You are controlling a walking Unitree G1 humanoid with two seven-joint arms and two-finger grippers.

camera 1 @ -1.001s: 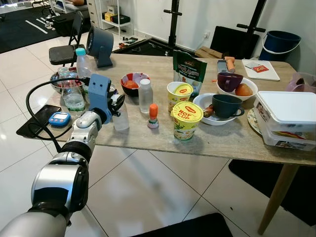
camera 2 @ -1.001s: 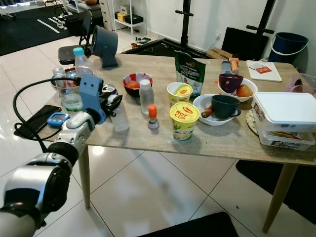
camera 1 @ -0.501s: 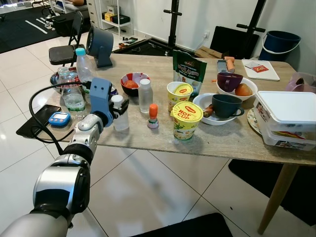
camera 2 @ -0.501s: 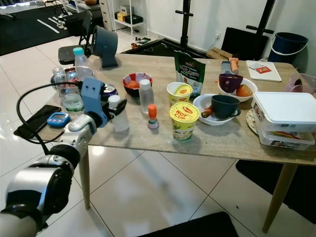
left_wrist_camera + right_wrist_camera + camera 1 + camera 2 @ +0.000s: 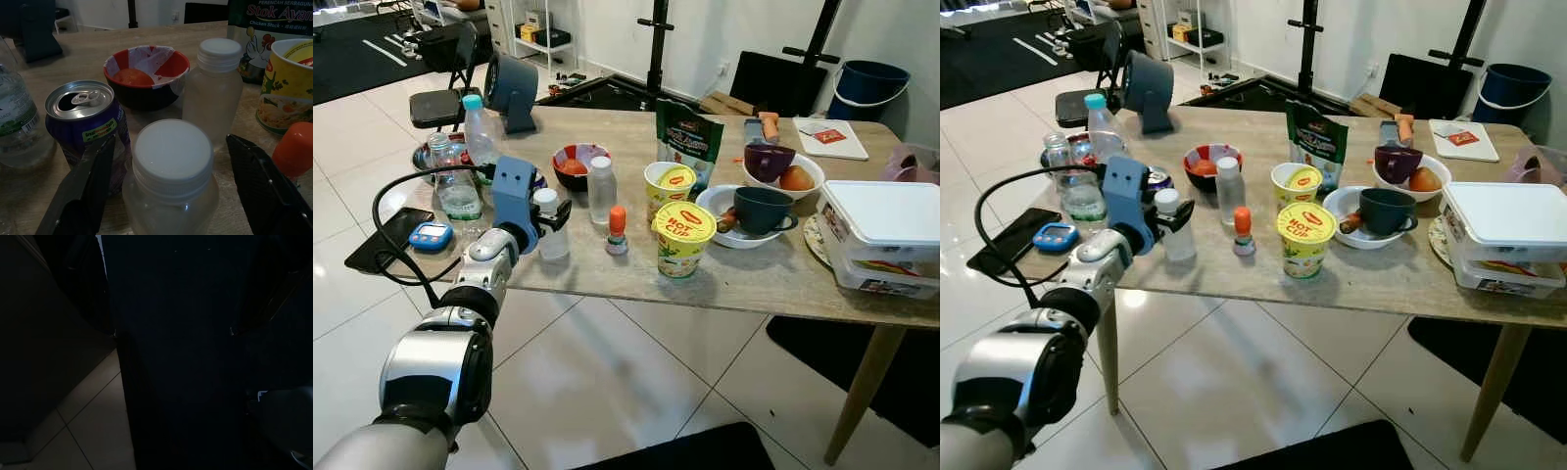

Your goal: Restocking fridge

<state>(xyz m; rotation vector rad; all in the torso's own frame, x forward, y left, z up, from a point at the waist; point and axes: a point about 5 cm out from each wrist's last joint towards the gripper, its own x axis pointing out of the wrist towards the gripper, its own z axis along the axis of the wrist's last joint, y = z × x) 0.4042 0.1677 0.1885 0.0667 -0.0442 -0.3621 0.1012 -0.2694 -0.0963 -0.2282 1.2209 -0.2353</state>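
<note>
The left gripper (image 5: 166,196) is spread wide around a white-capped bottle (image 5: 172,176) near the bench (image 5: 764,279) front edge, fingers clear of it, beside a purple can (image 5: 88,127).

Wooden table (image 5: 773,279) on glossy white tiled floor (image 5: 597,372).

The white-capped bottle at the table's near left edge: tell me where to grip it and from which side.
Grip the bottle round its body just below the cap, coming level from the table's near edge. It stands upright, and the left hand already has an open finger on either side. Mind the can close beside it.
</note>
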